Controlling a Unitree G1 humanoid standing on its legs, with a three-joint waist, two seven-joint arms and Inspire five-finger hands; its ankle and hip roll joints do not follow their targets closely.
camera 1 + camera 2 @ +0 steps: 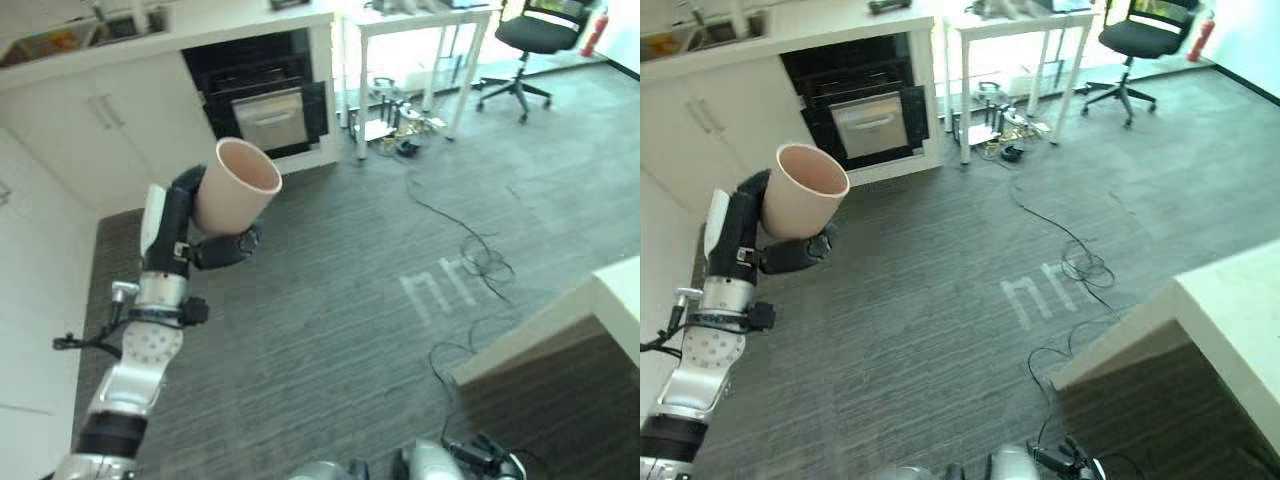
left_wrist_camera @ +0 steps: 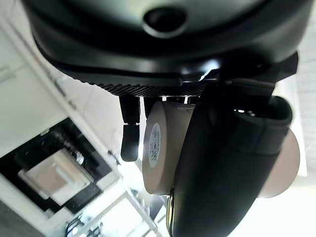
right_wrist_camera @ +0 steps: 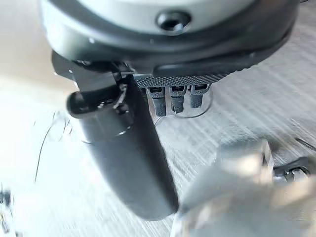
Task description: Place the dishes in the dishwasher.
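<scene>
1. In the two eye views we see the left hand (image 1: 190, 225) raised above the grey carpet (image 1: 330, 300), holding a beige cup (image 1: 237, 187) tilted so that its open mouth faces up and away towards the cabinets.
2. The left wrist view adds what the eye views cannot give us: from close in, the thumb (image 2: 222, 168) lies across the cup's side wall and the fingers (image 2: 129, 140) curl round the far side, so the hand is closed firmly round the cup (image 2: 165, 148). A small label on the cup's base shows here too.
3. The eye views show the room beyond: a dark open dishwasher (image 1: 262, 95) set into the white cabinets (image 1: 110, 120) under the worktop (image 1: 180, 28), well apart from the cup. The cup is in the air, held in the hand, not in the dishwasher.
4. To the dishwasher's right stands a white table (image 1: 420, 20) with clutter under it, and further right a black office chair (image 1: 530, 40). A pale worktop corner (image 1: 560, 320) juts in at the lower right.
5. The right wrist view shows the right hand (image 3: 123, 148) over the carpet, its thumb stretched out and its short fingers (image 3: 173, 98) hanging straight, holding nothing; we read it as relaxed and open.
</scene>
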